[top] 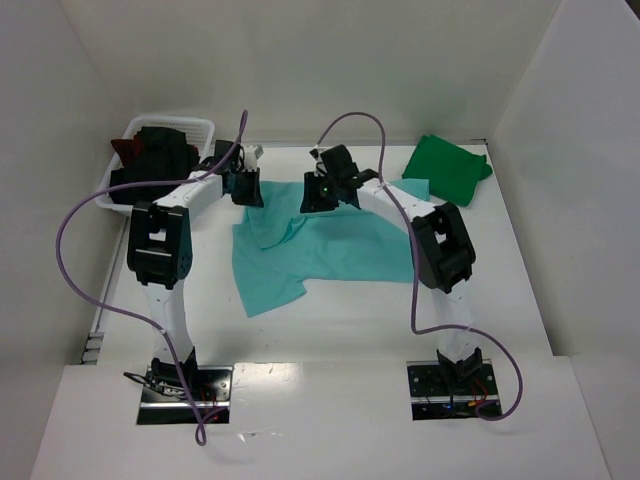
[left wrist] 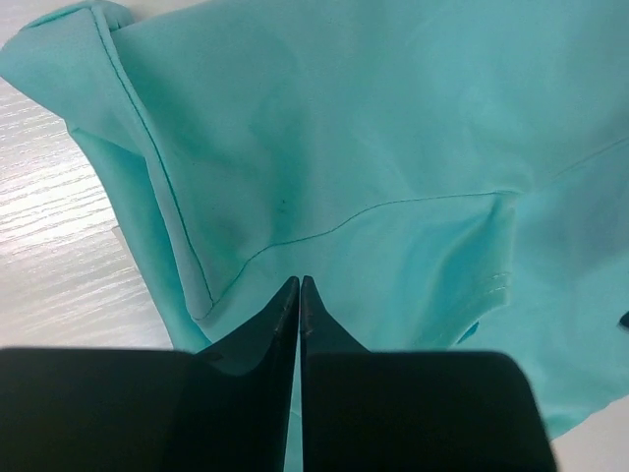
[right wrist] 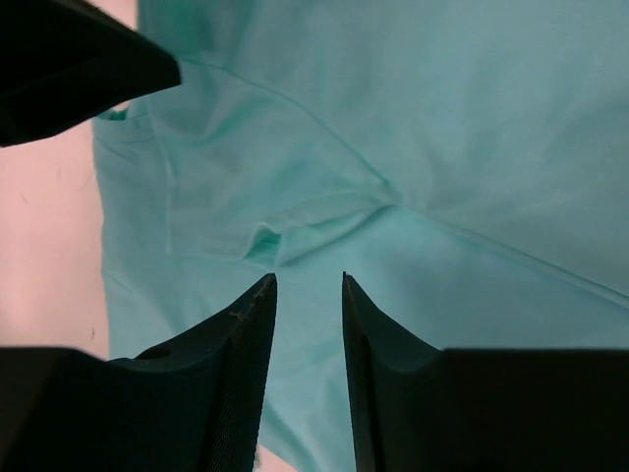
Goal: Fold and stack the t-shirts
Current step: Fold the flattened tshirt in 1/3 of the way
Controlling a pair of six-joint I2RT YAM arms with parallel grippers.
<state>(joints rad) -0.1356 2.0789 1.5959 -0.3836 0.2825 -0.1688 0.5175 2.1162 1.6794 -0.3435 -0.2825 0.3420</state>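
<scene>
A light teal t-shirt [top: 320,250] lies spread and rumpled across the middle of the table. My left gripper [top: 248,188] sits at its far left corner; in the left wrist view its jaws [left wrist: 300,280] are shut, tips touching, pinching the teal t-shirt [left wrist: 393,147] near a sleeve seam. My right gripper [top: 315,195] hovers over the shirt's far edge. Its fingers [right wrist: 308,277] stand apart just above a small wrinkle in the teal t-shirt [right wrist: 413,118], with nothing pinched between them. A darker green t-shirt [top: 447,168] lies folded at the far right.
A white lattice basket [top: 205,125] stands at the far left, holding black cloth [top: 160,150] and a dark red piece [top: 125,150]. White walls close in the table on three sides. Purple cables loop over both arms. A black part [right wrist: 79,59] intrudes at the right wrist view's upper left.
</scene>
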